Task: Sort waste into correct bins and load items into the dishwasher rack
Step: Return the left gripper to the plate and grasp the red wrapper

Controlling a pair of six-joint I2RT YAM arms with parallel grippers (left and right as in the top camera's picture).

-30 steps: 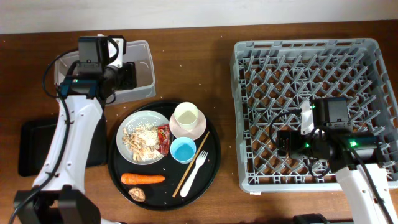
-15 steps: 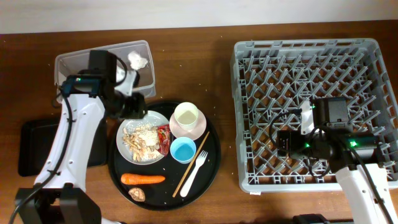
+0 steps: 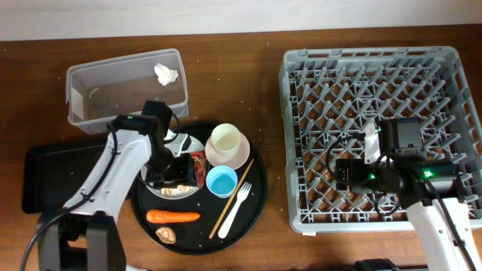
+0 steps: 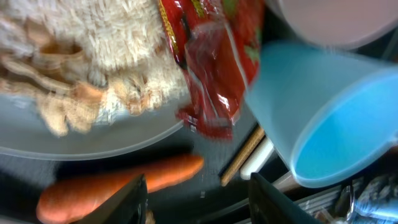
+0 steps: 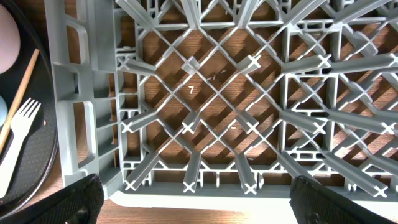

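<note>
My left gripper (image 3: 178,164) (image 4: 202,205) hovers open over the white plate (image 3: 156,150) (image 4: 93,140), nothing between its fingers. Below it in the left wrist view lie the beige food scraps (image 4: 74,62), the red wrapper (image 4: 211,62) (image 3: 198,169), the carrot (image 4: 118,186) (image 3: 173,217), the chopstick (image 4: 244,155) (image 3: 232,197) and the light blue cup (image 4: 323,124) (image 3: 221,181). The cream cup (image 3: 226,140) sits in the pink bowl (image 3: 239,158). A white fork (image 3: 235,203) and brown lump (image 3: 166,235) lie nearby. The tissue (image 3: 166,73) rests in the clear tub (image 3: 113,98). My right gripper (image 3: 350,175) (image 5: 208,208) hangs open above the grey rack (image 3: 380,68) (image 5: 217,93).
The shallow black tray (image 3: 38,177) sits at the far left, partly under my left arm. A round black tray (image 3: 256,199) carries the plate, cups, fork and carrot; its edge (image 5: 37,168) with the fork (image 5: 15,143) shows left of the rack.
My left arm swung from over the clear tub down to the plate, leaving the tissue in the tub. The right arm stayed still.
</note>
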